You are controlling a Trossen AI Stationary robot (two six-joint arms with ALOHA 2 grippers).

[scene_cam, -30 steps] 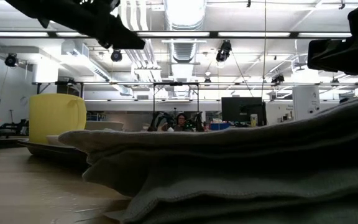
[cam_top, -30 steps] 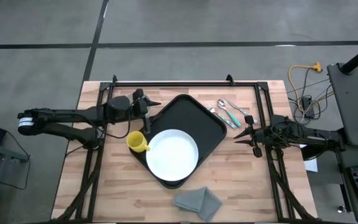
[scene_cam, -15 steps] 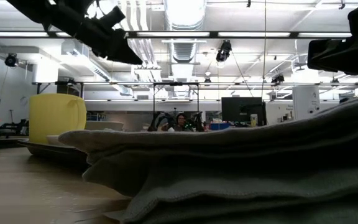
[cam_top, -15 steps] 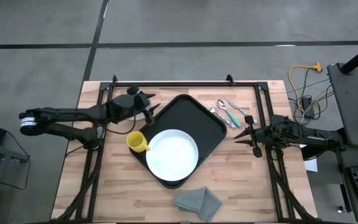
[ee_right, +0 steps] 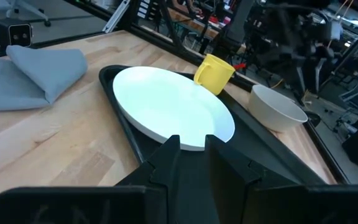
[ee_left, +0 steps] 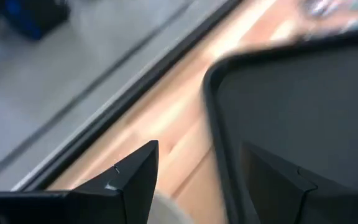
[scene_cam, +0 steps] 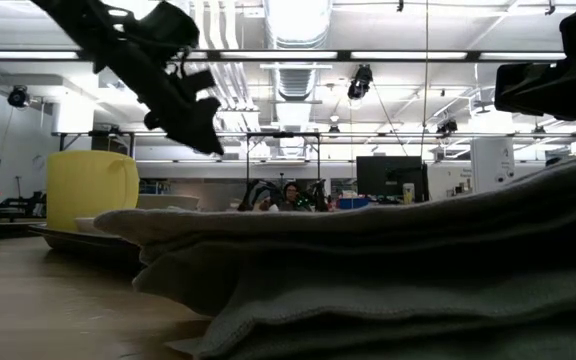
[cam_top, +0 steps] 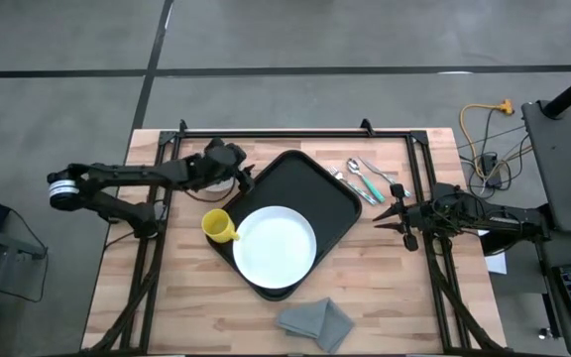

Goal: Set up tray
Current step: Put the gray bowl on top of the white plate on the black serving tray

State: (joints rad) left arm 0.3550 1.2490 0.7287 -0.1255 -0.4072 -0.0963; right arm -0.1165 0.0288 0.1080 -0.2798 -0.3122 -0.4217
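We take the black tray (cam_top: 300, 213) as landmark; it sits mid-table, turned diagonally. On it lie a white plate (cam_top: 275, 248) and a yellow mug (cam_top: 217, 225), the mug at its left edge. The left gripper (cam_top: 238, 177) hovers off the tray's upper-left rim, fingers (ee_left: 135, 174) spread and holding nothing. A white bowl (ee_right: 278, 107) beneath it is mostly hidden from above. The right gripper (cam_top: 390, 220) waits right of the tray, fingers narrowly parted, empty. Cutlery (cam_top: 365, 178) lies upper right of the tray; individual pieces are easy to distinguish. A grey cloth (cam_top: 315, 322) lies below the tray.

overhead looks straight down; low sits level behind the cloth (scene_cam: 388, 270); wrists close — all share the tray (cam_top: 305, 183).
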